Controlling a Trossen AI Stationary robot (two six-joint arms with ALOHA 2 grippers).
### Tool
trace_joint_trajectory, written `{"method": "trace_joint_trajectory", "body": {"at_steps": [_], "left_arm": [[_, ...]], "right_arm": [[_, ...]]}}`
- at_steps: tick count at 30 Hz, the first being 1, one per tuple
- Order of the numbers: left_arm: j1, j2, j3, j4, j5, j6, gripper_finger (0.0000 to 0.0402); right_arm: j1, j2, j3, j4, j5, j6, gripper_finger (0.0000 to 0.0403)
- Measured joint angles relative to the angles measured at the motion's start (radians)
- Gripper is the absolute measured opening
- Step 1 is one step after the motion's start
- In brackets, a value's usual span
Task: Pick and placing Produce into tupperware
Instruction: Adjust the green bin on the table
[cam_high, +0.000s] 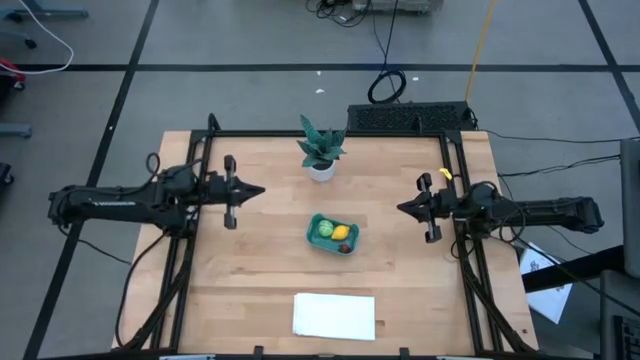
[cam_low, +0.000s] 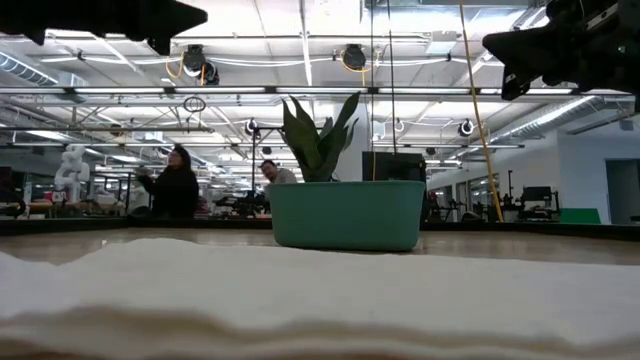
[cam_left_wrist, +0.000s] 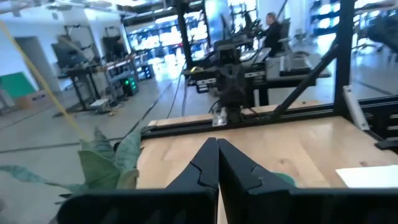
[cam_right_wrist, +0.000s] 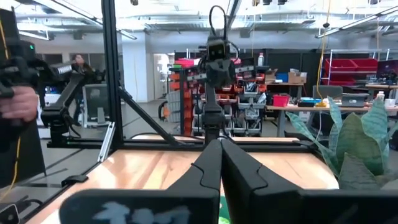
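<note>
Produce sits in the tupperware (cam_high: 332, 233); both arms wait aside.

From above we see the left gripper (cam_high: 262, 190) and right gripper (cam_high: 400, 208) pinched closed, empty, clear of the light-green piece (cam_high: 325, 229), lemon (cam_high: 342, 233) and, seemingly, red piece (cam_high: 345, 247); low down, walls hide them.

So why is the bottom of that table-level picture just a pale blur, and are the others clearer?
Low view: the white sheet lies so near the lens that it blurs, while the tupperware behind it is sharp. High view: evenly lit, with soft shadows. Left wrist view: the potted plant is smeared and the windows glare.
</note>
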Motion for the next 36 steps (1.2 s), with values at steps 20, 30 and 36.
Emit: {"method": "trace_joint_trajectory", "body": {"at_steps": [20,30,36], "left_arm": [[-0.001,-0.154,-0.184,0.072,-0.012,0.003,0.0000],[-0.001,-0.208,-0.184,-0.041,-0.038,0.026,0.0000],[-0.027,-0.218,-0.184,-0.064,0.032,0.043,0.0000]], "right_arm": [[0.000,-0.076,0.000,-0.055,-0.039,0.034,0.0000],[0.000,-0.144,0.000,-0.155,0.033,0.027,0.0000],[0.000,-0.151,0.000,-0.187,0.031,0.027,0.0000]]}}
